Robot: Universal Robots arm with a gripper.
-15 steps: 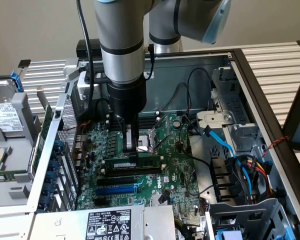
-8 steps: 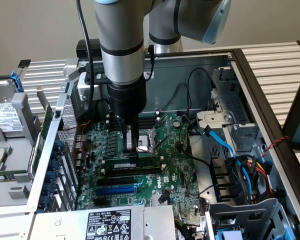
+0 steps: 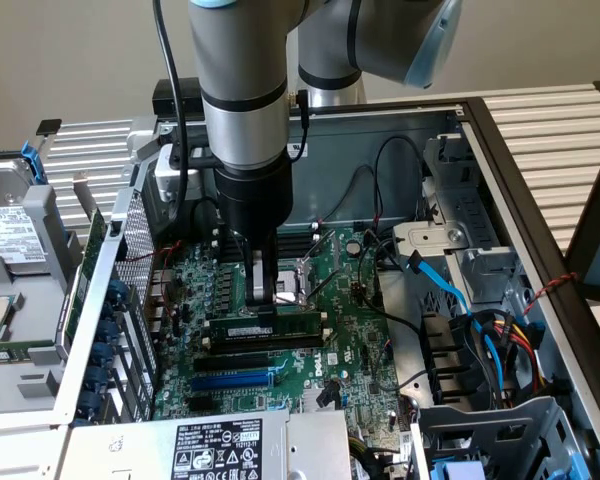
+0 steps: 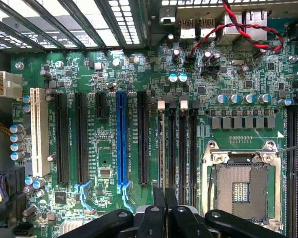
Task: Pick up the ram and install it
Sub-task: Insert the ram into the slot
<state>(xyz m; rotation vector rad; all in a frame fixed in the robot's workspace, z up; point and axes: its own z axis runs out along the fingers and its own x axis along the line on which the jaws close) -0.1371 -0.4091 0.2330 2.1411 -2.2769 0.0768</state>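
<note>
The ram (image 3: 280,327), a narrow green stick with a white label, stands on edge over the long black memory slots (image 3: 265,343) of the green motherboard (image 3: 350,330). My gripper (image 3: 262,300) reaches straight down into the open computer case, its fingers shut on the ram's top edge near the middle. Whether the stick is seated in the slot cannot be told. In the wrist view the gripper (image 4: 165,206) has its dark fingers pressed together, and the ram (image 4: 161,148) runs edge-on away from them along the outermost memory slot.
An empty CPU socket (image 3: 295,280) (image 4: 241,191) lies beside the memory slots. Blue (image 4: 121,139) and black expansion slots lie on the other side. Loose cables (image 3: 480,330) and drive cages crowd the exterior view's right. A labelled power supply (image 3: 220,445) sits in front.
</note>
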